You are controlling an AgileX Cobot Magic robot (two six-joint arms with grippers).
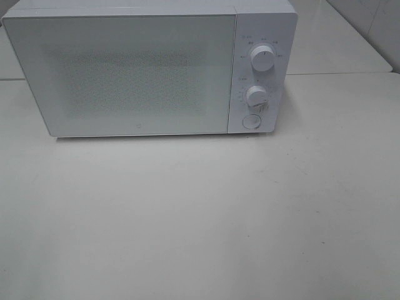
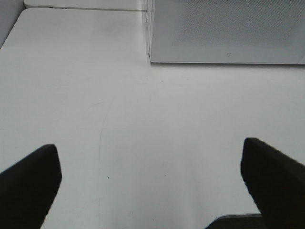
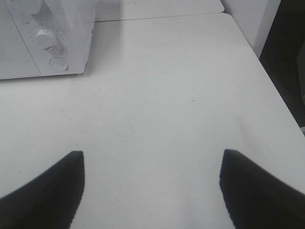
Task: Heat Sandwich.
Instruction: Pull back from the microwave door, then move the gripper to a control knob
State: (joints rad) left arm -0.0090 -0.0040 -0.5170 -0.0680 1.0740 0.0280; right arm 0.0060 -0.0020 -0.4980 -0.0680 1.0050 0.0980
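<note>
Both arms sit back, out of the high view. The left gripper [image 2: 150, 145] has jaws wide and empty; the right gripper [image 3: 152, 152] is also spread and empty. The microwave [image 1: 150, 69] is ahead of both, well apart, with its door [image 1: 125, 72] closed. The sandwich is in no view, and I can't tell whether it's inside. My guess is we're at the start or mid-heat. The next move likely needs the right gripper on the round button [image 1: 251, 121].
</note>
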